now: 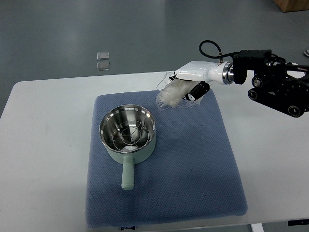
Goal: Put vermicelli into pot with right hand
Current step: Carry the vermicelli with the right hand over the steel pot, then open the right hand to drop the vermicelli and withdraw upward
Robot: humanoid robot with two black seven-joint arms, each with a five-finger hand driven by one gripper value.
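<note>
A pale green pot (128,133) with a shiny steel inside and a short handle pointing toward me sits on the left half of a blue mat (193,159). A wire rack and a small white object lie inside it. My right hand (186,92) comes in from the right and hovers over the mat's far edge, up and to the right of the pot. Its fingers are shut on a bundle of white translucent vermicelli (170,95), which hangs down to the left of the hand. The left arm does not show.
The blue mat lies on a white table (43,145). Two small clear squares (102,60) rest on the grey floor beyond the table's far edge. A brown box corner (292,5) shows at the top right.
</note>
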